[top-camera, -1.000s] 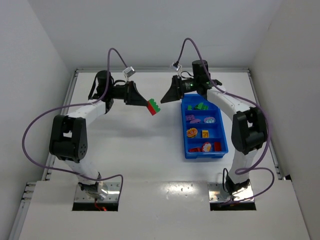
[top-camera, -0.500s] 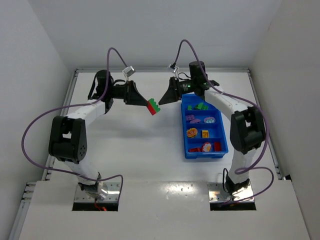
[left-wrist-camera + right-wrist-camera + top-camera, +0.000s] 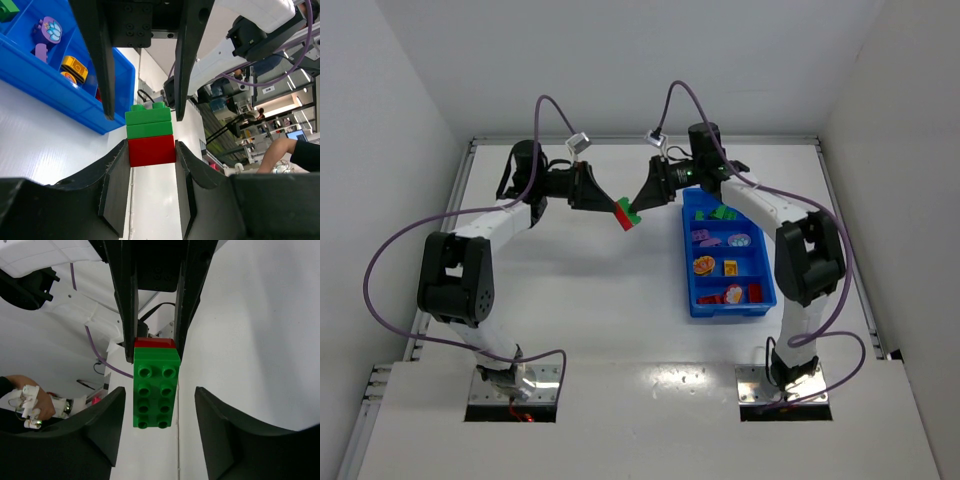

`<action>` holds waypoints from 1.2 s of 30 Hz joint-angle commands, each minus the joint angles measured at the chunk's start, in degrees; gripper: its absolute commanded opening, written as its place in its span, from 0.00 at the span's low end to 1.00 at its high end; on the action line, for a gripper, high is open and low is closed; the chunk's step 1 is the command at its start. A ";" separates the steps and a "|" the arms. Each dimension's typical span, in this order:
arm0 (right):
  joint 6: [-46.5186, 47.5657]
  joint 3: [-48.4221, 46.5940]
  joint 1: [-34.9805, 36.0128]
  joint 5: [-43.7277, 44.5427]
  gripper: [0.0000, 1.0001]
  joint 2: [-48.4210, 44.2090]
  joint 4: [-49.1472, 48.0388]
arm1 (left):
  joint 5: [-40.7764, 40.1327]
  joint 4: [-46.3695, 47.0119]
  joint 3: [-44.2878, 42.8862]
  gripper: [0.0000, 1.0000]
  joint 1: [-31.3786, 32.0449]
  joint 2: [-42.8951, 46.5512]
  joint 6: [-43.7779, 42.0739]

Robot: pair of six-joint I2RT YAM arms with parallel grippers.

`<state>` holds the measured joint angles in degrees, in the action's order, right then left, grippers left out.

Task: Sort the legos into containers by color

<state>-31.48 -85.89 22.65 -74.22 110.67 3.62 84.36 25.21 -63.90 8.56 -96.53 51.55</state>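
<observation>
My left gripper (image 3: 617,209) is shut on the red brick (image 3: 151,150) of a stacked red-and-green lego (image 3: 628,214), held above the table left of the blue tray (image 3: 765,290). Its green bricks (image 3: 148,123) point toward my right gripper. My right gripper (image 3: 642,200) is open, its fingers (image 3: 102,427) on either side of the green brick (image 3: 155,390) without touching it. The tray's compartments hold green legos (image 3: 722,212) at the far end, pink and purple pieces (image 3: 720,240), yellow ones (image 3: 716,266) and red ones (image 3: 740,293) nearest.
White walls enclose the table on the left, back and right. The tray stands at the right centre. Both arm bases are bolted at the near edge. Purple cables loop above both arms.
My right gripper has moved left from the tray's far end and now has its open fingers around the green end of the lego. My left gripper has held still.
</observation>
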 commanded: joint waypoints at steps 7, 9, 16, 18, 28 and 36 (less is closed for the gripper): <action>-3.23 -2.53 1.43 -2.69 0.23 0.51 -6.17 | 3.71 2.91 -0.26 0.03 0.58 2.22 -1.01; -3.23 -2.01 1.43 -2.69 0.11 0.51 -6.17 | 3.71 2.91 -0.26 0.03 0.58 2.22 -1.01; -4.80 -0.25 -0.59 -2.16 0.00 -0.02 -6.69 | 3.71 2.91 -0.26 0.03 0.58 2.22 -1.54; -5.95 -0.25 -1.73 -1.63 0.00 -0.54 -8.18 | 3.18 2.91 -0.26 0.03 0.58 2.22 -1.54; -7.45 -1.39 -8.85 -0.58 0.00 -0.02 -9.33 | 3.18 2.39 0.35 0.03 1.11 2.31 -1.54; -6.31 2.99 -12.54 -0.05 0.00 -2.65 -8.80 | 2.57 2.39 1.50 0.03 1.11 3.54 -2.07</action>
<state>-38.63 -85.08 10.55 -73.93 110.87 -3.11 84.16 25.76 -62.50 9.72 -96.16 51.07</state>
